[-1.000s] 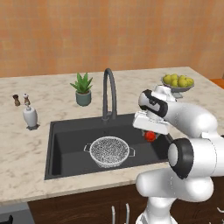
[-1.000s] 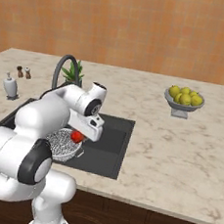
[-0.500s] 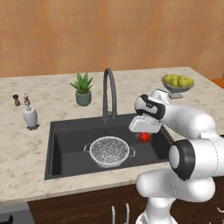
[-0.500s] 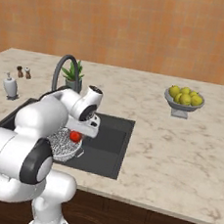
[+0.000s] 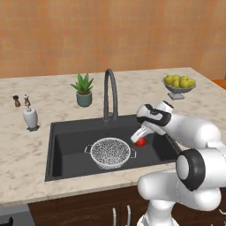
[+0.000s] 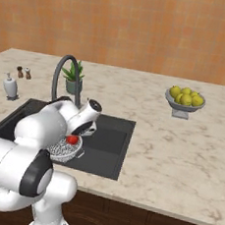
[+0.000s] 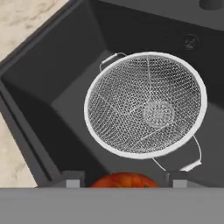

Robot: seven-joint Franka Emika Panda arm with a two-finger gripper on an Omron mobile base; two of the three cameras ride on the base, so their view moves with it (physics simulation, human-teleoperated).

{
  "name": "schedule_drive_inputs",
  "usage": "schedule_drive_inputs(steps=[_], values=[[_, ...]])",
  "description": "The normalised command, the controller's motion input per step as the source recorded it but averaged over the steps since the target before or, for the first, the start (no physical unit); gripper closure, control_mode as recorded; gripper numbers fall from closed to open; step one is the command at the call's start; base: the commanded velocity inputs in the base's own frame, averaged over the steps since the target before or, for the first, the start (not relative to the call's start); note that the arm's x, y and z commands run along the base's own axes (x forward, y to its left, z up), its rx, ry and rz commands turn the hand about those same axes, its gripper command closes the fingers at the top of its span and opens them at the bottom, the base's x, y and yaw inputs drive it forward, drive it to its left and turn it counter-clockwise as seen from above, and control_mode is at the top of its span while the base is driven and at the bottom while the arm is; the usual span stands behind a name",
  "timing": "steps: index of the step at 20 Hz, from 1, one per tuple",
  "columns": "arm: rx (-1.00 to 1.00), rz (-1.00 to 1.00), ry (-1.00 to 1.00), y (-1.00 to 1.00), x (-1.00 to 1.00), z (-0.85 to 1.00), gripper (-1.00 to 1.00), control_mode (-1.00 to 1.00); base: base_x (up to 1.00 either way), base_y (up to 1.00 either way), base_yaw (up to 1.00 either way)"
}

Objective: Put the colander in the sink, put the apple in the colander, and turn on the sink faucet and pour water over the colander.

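The round silvery-white perforated mesh colander sits on the floor of the large dark grey rectangular sink, near the middle of the basin and a little toward its front wall, bowl mouth up, wire handles out to the sides. That's the right spot for it, as I read it: almost under the arch of the tall slim dark grey gooseneck faucet, so a stream would land in or near the mesh. No water running.

Now the small round red apple — it's up in the air over the right half of the sink, pinched between the two dark fingers of the hand, which stands partly open, just as wide as the fruit. The hand view shows the top of the apple between the fingertips, with the colander's open bowl ahead and below. So it is carried above the rim, apparently to drop in from overhead rather than push in past the wire handle.

It isn't over the bowl from the left base view; it hangs to the right of the colander, clear of it. First step looks done, second under way, faucet untouched.

No brand, label or writing readable anywhere.
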Motion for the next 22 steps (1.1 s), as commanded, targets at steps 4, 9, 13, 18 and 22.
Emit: schedule_drive_inputs(steps=[4,9,13,18,22], values=[[0.16,0.31,-0.13,0.30,0.43,-0.13,1.00,-1.00,0.00,0.00,0.00],[0.07,0.26,-0.02,0.31,0.34,-0.30,1.00,-1.00,0.00,0.00,0.00],[0.02,0.23,0.00,0.37,0.32,-0.40,1.00,-1.00,0.00,0.00,0.00],[0.01,0.12,0.00,0.13,0.42,-0.37,1.00,-1.00,0.00,0.00,0.00],[0.02,0.04,0.00,0.04,0.24,-0.41,1.00,-1.00,0.00,0.00,0.00]])
